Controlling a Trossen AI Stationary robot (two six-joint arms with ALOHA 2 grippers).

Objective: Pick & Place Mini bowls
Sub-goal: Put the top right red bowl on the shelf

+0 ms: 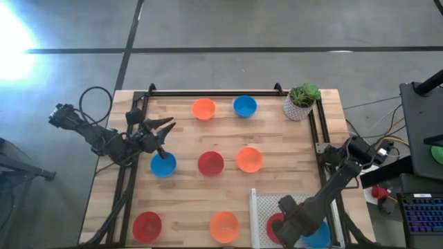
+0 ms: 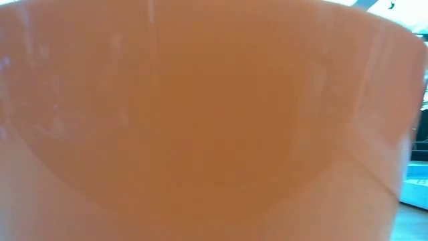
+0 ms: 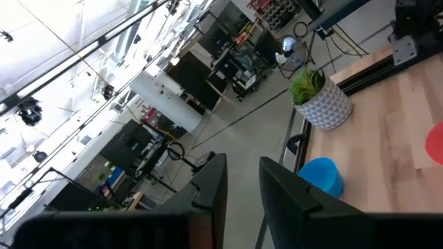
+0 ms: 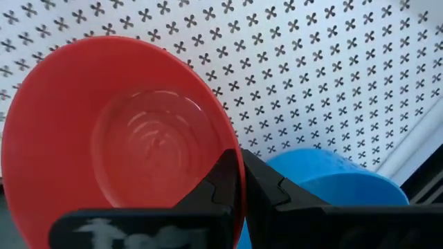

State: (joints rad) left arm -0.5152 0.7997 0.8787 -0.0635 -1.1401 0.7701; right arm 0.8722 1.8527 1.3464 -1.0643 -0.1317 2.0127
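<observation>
the high view shows me the wooden table [image 1: 187, 197] with the mini bowls spread over it, and a white tray with little cut-out holes [image 1: 263, 207] at the near right corner. the right arm leans over that tray. in the right wrist view my right gripper [image 4: 242, 181] is pinched tight on the thin rim of a red bowl [image 4: 118, 138], one finger inside and one outside, with a blue bowl [image 4: 332, 176] just beside it on the tray. the left gripper [image 1: 163, 131] hangs over the left side of the table, just above another blue bowl [image 1: 163, 165], and its fingers stand a little open with nothing in them. more bowls sit apart: orange [image 1: 203, 108] and blue [image 1: 244, 106] at the far edge, red [image 1: 210, 163] and orange [image 1: 249, 159] in the middle, red [image 1: 147, 225] and orange [image 1: 224, 225] near me. a white pot with a plant [image 1: 300, 102] stands in the far right corner. the low view is filled by one orange bowl [image 2: 200, 134]. i think these bowls are light, stiff plastic, smooth and a bit slippy, not easy to break. the rim is the best place to grab, since the round side would slide out.
</observation>
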